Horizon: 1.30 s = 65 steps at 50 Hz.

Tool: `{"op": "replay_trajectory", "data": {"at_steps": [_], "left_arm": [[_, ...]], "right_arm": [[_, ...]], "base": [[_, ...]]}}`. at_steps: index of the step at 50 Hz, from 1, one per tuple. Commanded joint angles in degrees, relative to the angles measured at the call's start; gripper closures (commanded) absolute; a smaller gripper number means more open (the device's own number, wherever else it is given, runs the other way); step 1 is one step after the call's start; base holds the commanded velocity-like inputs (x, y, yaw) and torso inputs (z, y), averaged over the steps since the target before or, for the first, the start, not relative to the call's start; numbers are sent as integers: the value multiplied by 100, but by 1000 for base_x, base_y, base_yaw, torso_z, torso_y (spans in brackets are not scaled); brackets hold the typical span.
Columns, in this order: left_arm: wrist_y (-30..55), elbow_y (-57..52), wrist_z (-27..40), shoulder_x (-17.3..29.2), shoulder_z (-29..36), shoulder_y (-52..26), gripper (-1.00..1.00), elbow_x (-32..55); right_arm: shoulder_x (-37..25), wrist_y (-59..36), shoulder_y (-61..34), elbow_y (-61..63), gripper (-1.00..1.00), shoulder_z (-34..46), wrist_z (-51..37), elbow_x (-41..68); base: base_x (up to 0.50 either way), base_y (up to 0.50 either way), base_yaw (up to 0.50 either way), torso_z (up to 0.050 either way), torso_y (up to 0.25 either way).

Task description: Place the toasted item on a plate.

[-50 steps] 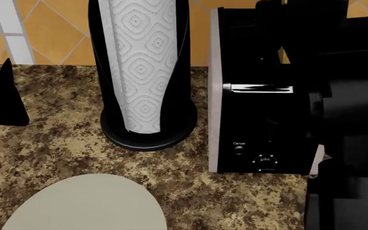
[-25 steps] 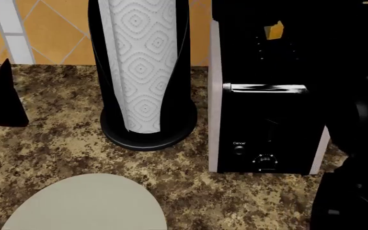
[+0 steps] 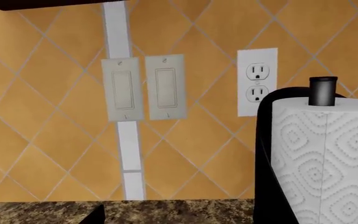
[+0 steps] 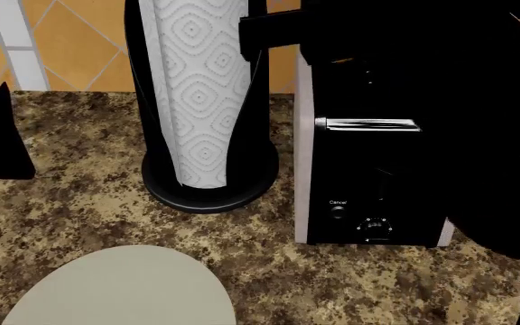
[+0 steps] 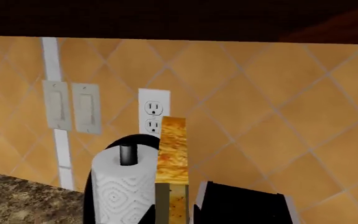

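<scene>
Currently your right wrist view shows the thin golden-orange crusted toast slice (image 5: 171, 158) edge-on at lower centre, lifted above the black toaster (image 5: 241, 205). Can't tell the left arm's jaw state. Flat cream round plate (image 4: 124, 288) sits lower left on the brown speckled counter (image 4: 79, 196), near the paper-towel roll (image 4: 201, 88).
</scene>
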State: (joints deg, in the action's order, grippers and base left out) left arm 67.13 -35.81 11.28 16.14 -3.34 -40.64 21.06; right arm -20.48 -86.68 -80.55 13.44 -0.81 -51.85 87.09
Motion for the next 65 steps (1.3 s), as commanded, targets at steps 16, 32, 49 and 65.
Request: {"op": "replay_trajectory", "data": {"at_steps": [16, 32, 49, 65], "left_arm": [[44, -91, 65, 21, -43, 35, -100, 90], [22, -65, 95, 21, -23, 39, -100, 127], [-70, -13, 114, 69, -56, 118, -100, 140], [-212, 65, 502, 469, -379, 53, -100, -278]], "right_arm": [[-716, 1392, -580, 938, 100, 907, -2793, 4108], [-937, 2328, -739, 1934, 100, 1269, -3311, 5108], [-1258, 3535, -871, 3189, 100, 1734, -3608, 5731], [-1333, 4149, -101, 4156, 100, 2056, -3460, 5616]], "base": [[0, 0, 0, 0, 0], [0, 0, 0, 0, 0], [0, 0, 0, 0, 0], [0, 0, 0, 0, 0]]}}
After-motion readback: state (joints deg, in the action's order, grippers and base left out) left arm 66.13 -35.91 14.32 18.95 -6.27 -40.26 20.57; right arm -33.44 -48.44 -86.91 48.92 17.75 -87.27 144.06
